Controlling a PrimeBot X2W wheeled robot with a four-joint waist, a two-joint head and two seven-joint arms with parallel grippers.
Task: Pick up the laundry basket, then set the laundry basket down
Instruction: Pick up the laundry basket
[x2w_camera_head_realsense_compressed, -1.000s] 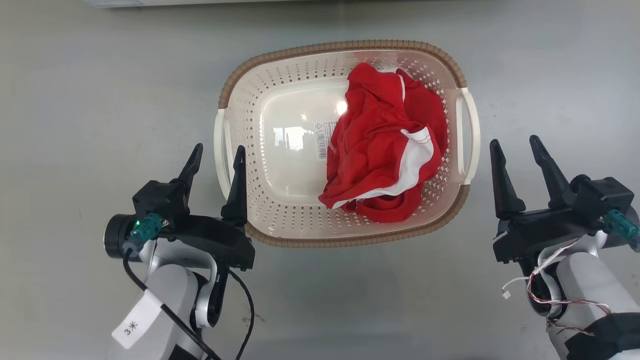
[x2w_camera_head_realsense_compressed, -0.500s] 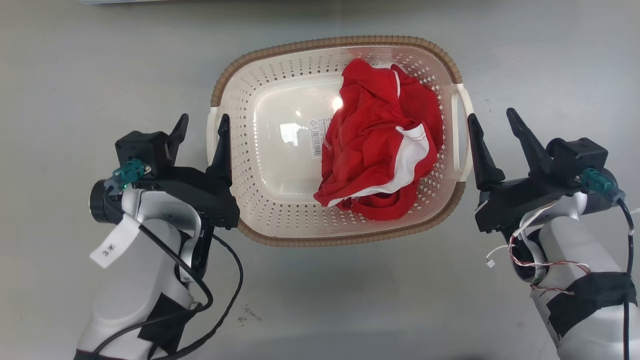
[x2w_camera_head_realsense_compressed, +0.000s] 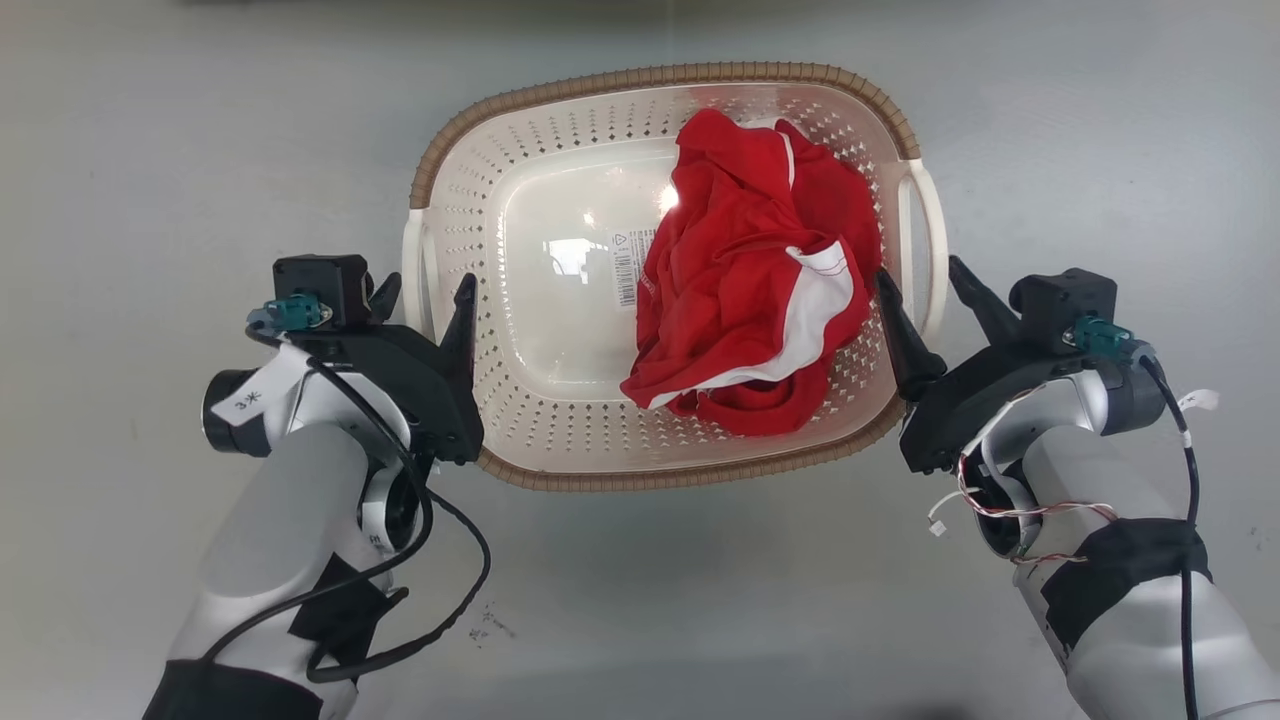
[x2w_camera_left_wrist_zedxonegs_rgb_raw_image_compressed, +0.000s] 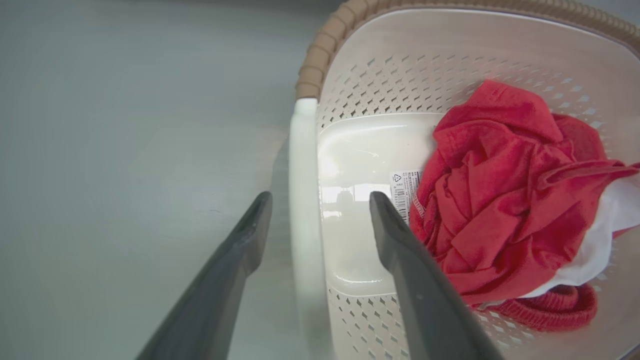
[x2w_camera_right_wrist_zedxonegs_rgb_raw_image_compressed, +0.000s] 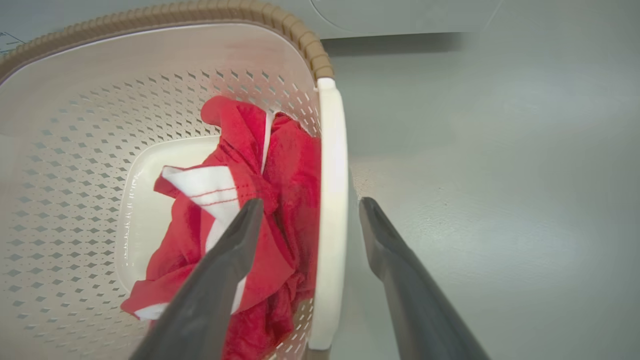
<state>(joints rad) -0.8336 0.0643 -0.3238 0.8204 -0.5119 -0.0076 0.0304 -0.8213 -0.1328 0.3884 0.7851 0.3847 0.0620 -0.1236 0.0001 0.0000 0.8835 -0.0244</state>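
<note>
The laundry basket is cream, perforated and brown-rimmed, and stands on the grey floor with a crumpled red-and-white garment in its right half. My left gripper is open and straddles the white left handle, one finger inside the basket and one outside. The left wrist view shows that handle between the fingers of the left gripper. My right gripper is open astride the right handle. In the right wrist view that handle passes through the gap of the right gripper.
Bare grey floor surrounds the basket on all sides. A pale grey appliance panel stands beyond the basket's far end. A barcode label lies on the basket's bottom beside the garment.
Both grippers have moved down until each straddles a side handle. Both have stayed open. The basket sits a little higher in the picture.
</note>
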